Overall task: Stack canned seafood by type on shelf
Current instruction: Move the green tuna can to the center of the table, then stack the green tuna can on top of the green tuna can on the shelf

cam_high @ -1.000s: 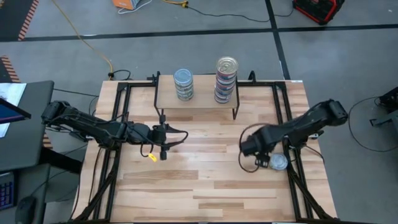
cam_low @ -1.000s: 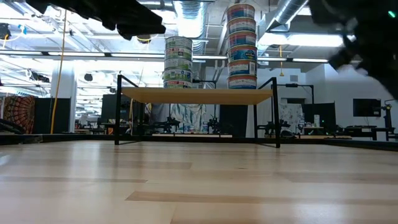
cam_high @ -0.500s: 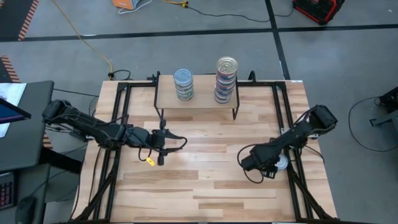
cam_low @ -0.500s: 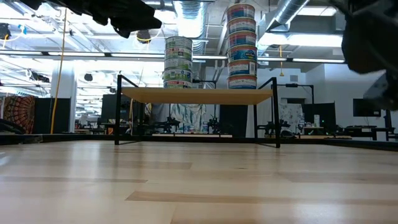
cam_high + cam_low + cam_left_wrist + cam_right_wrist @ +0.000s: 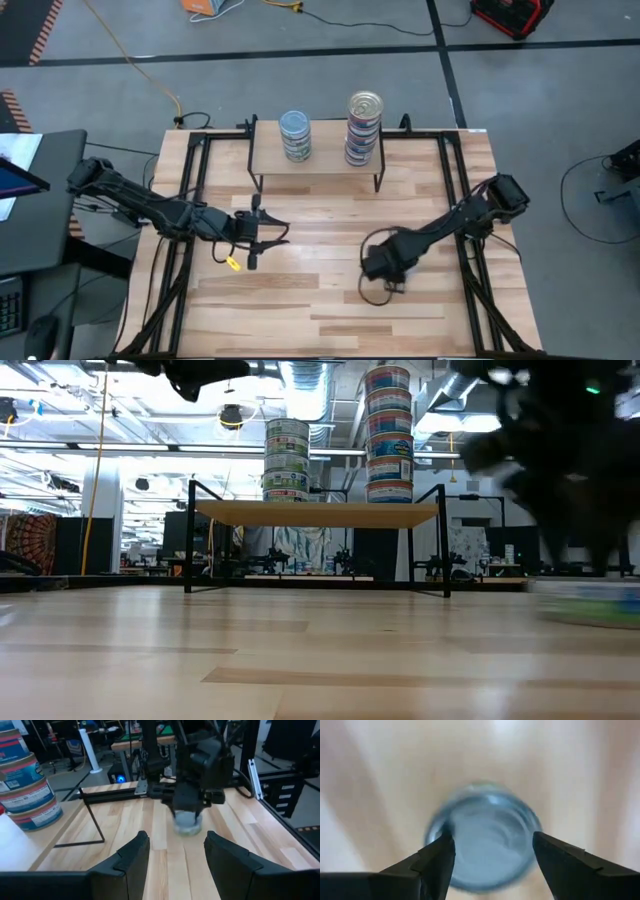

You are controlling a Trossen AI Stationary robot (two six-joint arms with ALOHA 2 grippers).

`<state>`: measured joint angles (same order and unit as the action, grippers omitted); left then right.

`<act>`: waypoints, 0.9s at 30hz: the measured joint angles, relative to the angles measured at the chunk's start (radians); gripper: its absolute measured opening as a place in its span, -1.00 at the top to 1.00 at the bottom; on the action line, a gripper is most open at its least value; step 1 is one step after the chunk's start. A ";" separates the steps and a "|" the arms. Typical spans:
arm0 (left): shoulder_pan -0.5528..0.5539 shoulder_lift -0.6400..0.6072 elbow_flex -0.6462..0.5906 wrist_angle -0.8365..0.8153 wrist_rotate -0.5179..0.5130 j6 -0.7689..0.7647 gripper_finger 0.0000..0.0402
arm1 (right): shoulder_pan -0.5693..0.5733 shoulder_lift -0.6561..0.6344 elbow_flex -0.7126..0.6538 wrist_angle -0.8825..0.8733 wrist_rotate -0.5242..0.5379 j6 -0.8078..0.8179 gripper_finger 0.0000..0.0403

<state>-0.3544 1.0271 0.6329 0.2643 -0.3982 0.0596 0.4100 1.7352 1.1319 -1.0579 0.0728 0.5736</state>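
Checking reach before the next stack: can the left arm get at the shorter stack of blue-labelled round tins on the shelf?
Probably yes: the shorter stack stands unobstructed on the shelf, bare tabletop between it and the left end effector.

1. The table [image 5: 330, 290] is pale wood in light and slightly darker planks.
2. The shelf [image 5: 320, 160] has a light wood top on thin black legs.
3. The shorter stack [image 5: 295, 136] has a bluish top tin and blue-and-white labels.
4. The taller stack [image 5: 364, 128] has a silvery-gold top tin; its labels are banded blue, white and red.
5. Both arms are black.
6. A yellow tag [image 5: 232, 263] hangs by the left arm.
7. The floor is grey with black lines.
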 joint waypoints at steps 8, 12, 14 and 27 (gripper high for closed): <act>-0.015 -0.011 0.000 -0.010 0.064 -0.049 0.09 | -0.032 -0.052 0.124 0.023 0.121 -0.085 -0.50; -0.009 0.083 0.000 0.039 0.068 -0.081 0.09 | -0.016 -0.136 0.070 0.118 0.172 -0.123 -0.50; 0.000 0.159 0.000 0.103 0.068 -0.073 0.09 | -0.010 -0.187 0.006 0.169 0.220 -0.119 -0.50; 0.088 0.641 0.342 -0.033 0.169 0.136 0.09 | 0.033 -0.544 -0.263 0.290 0.570 0.220 -0.50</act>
<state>-0.2659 1.6681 0.9753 0.2309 -0.2296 0.1953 0.4430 1.1911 0.8684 -0.7677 0.6424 0.7934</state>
